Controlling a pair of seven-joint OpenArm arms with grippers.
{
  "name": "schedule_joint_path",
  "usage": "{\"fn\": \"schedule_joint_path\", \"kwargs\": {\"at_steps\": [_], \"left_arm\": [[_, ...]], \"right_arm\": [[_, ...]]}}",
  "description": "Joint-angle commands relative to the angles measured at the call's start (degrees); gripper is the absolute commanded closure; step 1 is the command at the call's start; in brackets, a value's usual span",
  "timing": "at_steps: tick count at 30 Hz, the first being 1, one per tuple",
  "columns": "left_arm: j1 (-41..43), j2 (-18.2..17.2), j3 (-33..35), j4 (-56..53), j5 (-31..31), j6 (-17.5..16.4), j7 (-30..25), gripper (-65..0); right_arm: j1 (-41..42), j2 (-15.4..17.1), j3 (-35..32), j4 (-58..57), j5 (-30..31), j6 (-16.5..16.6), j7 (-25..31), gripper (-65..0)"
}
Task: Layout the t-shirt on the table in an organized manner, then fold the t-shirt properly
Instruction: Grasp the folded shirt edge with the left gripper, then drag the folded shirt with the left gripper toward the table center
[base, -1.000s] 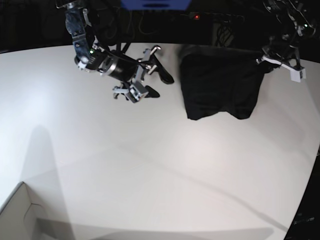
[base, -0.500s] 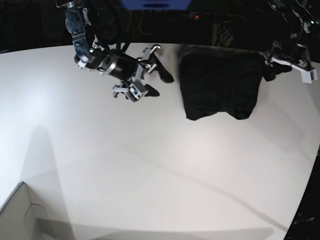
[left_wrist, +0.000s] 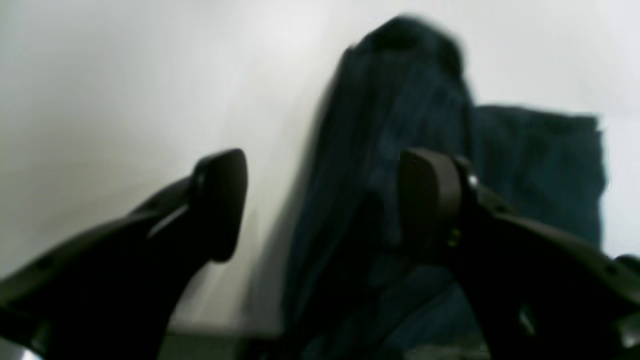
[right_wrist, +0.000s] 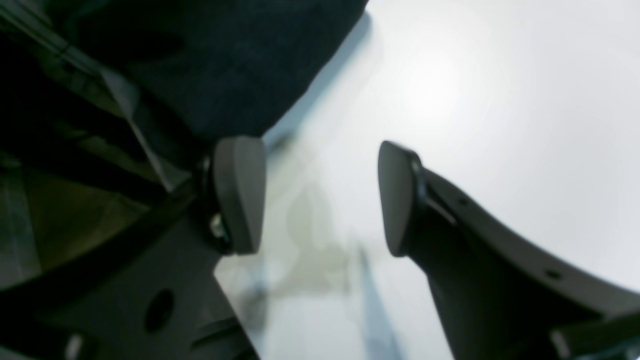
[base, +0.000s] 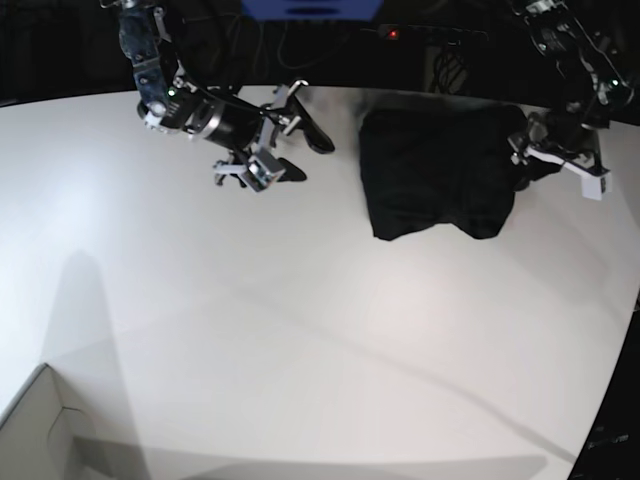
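The black t-shirt (base: 435, 170) lies folded into a rough square at the far right of the white table (base: 300, 330). My left gripper (base: 527, 160) hovers at the shirt's right edge. In the left wrist view it (left_wrist: 325, 205) is open, with a bunched ridge of the shirt (left_wrist: 395, 100) beyond and between the fingers. My right gripper (base: 298, 150) is open above bare table, left of the shirt and apart from it. In the right wrist view it (right_wrist: 320, 197) is open and empty over the table (right_wrist: 475, 100), with the shirt's edge (right_wrist: 240, 60) at the upper left.
A pale box corner (base: 40, 420) sits at the near left. The table's curved edge (base: 615, 380) runs down the right side. Dark equipment and cables stand behind the table's far edge, with a blue object (base: 310, 8) at the top.
The left gripper swung out to the right, then came back down to the shirt's right edge. The right gripper moved a little back and left. The shirt's top right corner has settled.
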Motion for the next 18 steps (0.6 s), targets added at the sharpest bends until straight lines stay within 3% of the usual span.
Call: {"fn": "schedule_joint_path", "kwargs": {"at_steps": [1, 6, 13, 15, 18], "left_arm": [[-0.30, -0.79, 0.86, -0.68, -0.78, -0.23, -0.38, -45.7], [-0.91, -1.93, 4.91, -5.16, -0.78, -0.23, -0.73, -45.7], [-0.56, -3.42, 11.32, -8.68, 1.86, -0.23, -6.00, -44.1], [-0.56, -3.60, 12.99, -9.03, 3.53, -0.32, -6.00, -39.0], [-0.91, -3.42, 13.17, -9.03, 5.29, -0.32, -6.09, -25.6]], "right_arm": [[0.22, 0.26, 0.09, 1.26, 1.22, 0.65, 1.49, -36.1], [-1.10, 0.35, 0.09, 1.70, 1.05, 0.65, 1.49, -36.0], [-2.07, 0.43, 2.12, 3.28, 1.05, 0.65, 1.49, -36.0], [-2.68, 0.26, 5.19, 4.08, 1.05, 0.65, 1.49, -36.0], [-3.65, 0.26, 9.68, 4.87, 1.13, 0.65, 1.49, -35.9]]}}
